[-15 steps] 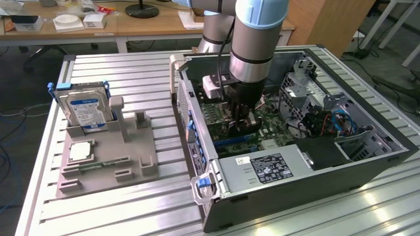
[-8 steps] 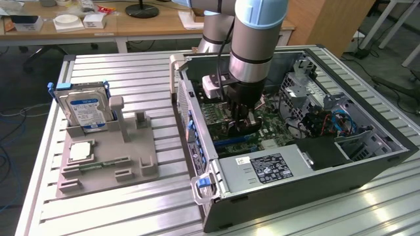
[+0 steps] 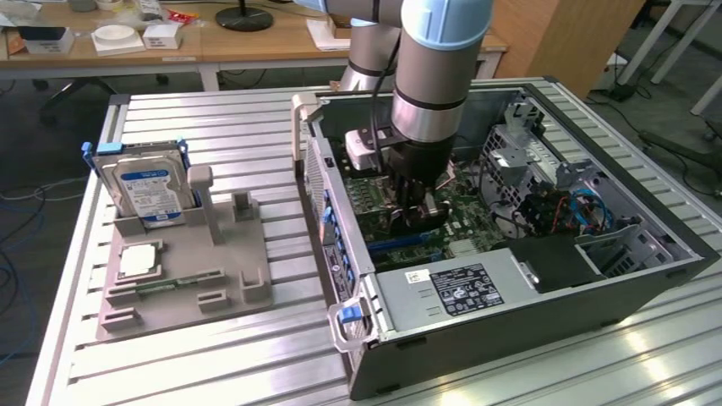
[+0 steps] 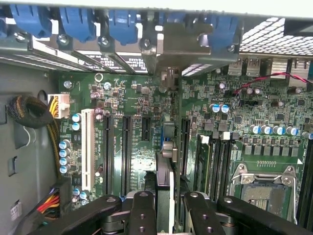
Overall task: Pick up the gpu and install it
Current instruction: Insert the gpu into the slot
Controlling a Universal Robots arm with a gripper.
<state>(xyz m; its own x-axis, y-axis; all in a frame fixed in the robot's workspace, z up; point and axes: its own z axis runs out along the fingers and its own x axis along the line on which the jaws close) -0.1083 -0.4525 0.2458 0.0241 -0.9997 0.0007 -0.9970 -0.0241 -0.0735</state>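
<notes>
Holding the gpu (image 4: pixel 165 161) edge-on inside the computer case (image 3: pixel 631 279).
Gripper (image 4: pixel 165 208) is clamped on the card's upper edge, fingers either side; card hangs directly below it over the motherboard (image 4: pixel 146 98), bracket end toward the rear slots, evidently aligned for seating.

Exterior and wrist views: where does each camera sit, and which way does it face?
Exterior view: raised, off the arm, looking down at the open computer case, with the arm reaching in.
Wrist view: on the wrist, facing the motherboard past the gripper shut on the gpu.
Shared: motherboard, gripper.
</notes>
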